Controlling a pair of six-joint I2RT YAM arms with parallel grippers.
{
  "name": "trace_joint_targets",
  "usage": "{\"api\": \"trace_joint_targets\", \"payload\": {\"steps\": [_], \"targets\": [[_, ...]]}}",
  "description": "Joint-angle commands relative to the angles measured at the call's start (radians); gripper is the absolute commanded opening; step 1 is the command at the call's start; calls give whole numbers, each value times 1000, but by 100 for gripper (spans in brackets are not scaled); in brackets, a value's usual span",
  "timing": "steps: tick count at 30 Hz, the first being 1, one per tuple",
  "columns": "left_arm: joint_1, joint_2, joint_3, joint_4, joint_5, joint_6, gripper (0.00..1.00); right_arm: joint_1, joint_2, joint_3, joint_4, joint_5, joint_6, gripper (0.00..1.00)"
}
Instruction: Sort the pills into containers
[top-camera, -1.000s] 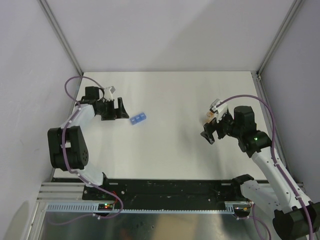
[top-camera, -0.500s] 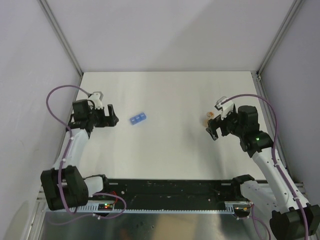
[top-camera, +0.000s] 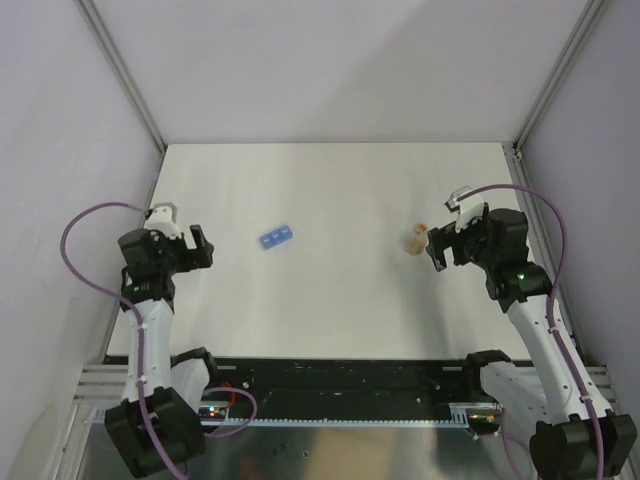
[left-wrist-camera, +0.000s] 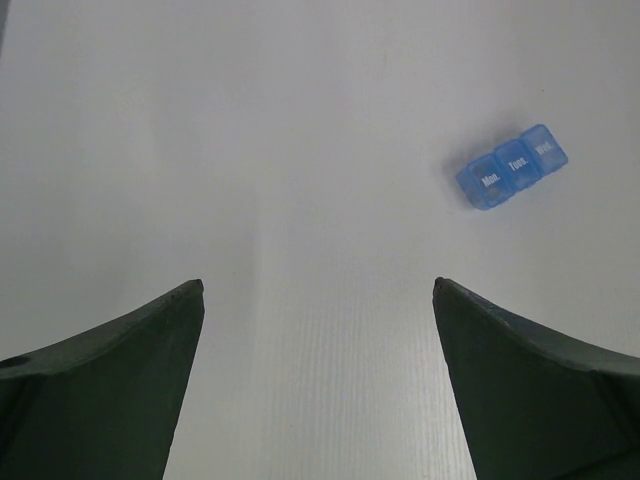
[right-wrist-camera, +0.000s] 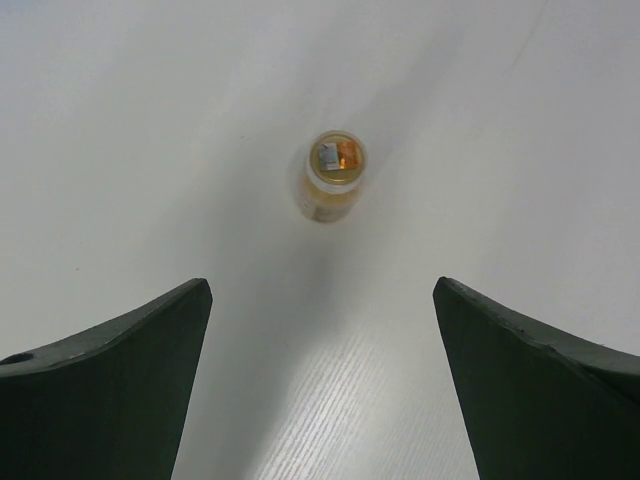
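The containers are three lidded compartments of a small light-blue pill box (top-camera: 277, 238), which lies on the white table left of centre. In the left wrist view the pill box (left-wrist-camera: 512, 167) is far ahead and to the right, lids down. My left gripper (top-camera: 198, 249) is open and empty, well to the left of the box (left-wrist-camera: 318, 285). A small amber bottle (top-camera: 415, 239) stands upright right of centre. Its open mouth shows an orange and a pale pill (right-wrist-camera: 337, 157) inside. My right gripper (top-camera: 438, 250) is open and empty just right of the bottle (right-wrist-camera: 320, 283), not touching it.
The white table (top-camera: 340, 190) is walled by pale panels at the back and both sides. A black rail (top-camera: 330, 375) with the arm bases runs along the near edge. Purple cables loop off both arms.
The left arm has drawn back to the left and toward the near edge, away from the pill box. The right gripper has backed off to the right, uncovering the bottle. Both stayed open.
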Motion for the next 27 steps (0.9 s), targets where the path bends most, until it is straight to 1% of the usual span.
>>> {"api": "trace_joint_targets", "payload": {"steps": [1, 4, 11, 16, 22, 27], "targets": [[84, -80, -26, 57, 73, 27, 100, -49, -9, -2, 36, 10, 26, 99], [117, -122, -42, 65, 103, 19, 100, -86, -17, -2, 33, -1, 40, 99], [125, -179, -50, 71, 155, 22, 100, -194, -61, -2, 12, -13, 70, 100], [126, -174, -26, 73, 208, 34, 100, -208, -85, -2, -31, 85, 104, 99], [127, -156, -9, 77, 257, 35, 100, -214, -138, -21, -96, 122, 97, 99], [127, -153, -10, 78, 261, 50, 100, -250, -227, -44, -93, 141, 85, 100]]}}
